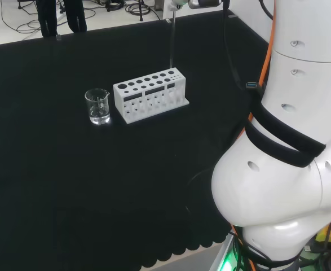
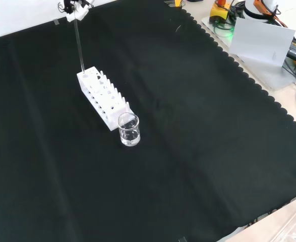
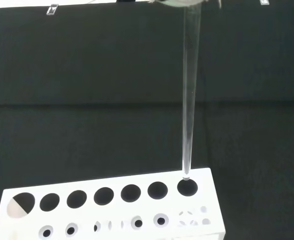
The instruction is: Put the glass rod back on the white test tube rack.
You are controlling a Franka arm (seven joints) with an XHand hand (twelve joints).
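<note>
A white test tube rack [image 1: 148,93] with two rows of round holes stands on the black cloth, also seen in the front view [image 2: 101,97] and the wrist view [image 3: 111,207]. A thin clear glass rod [image 3: 189,100] hangs upright with its lower tip just above the rack's end hole [image 3: 187,187]. The rod [image 1: 171,42] rises from the rack's right end in the head view, and stands over the rack's far end in the front view [image 2: 78,45]. The hand [image 2: 73,8] pinches the rod's upper end.
A small clear glass beaker [image 1: 98,106] stands just left of the rack in the head view, at the rack's near end in the front view [image 2: 128,129]. The arm's big white links [image 1: 289,141] fill the head view's right. Boxes and cables [image 2: 261,35] lie beyond the cloth's scalloped edge.
</note>
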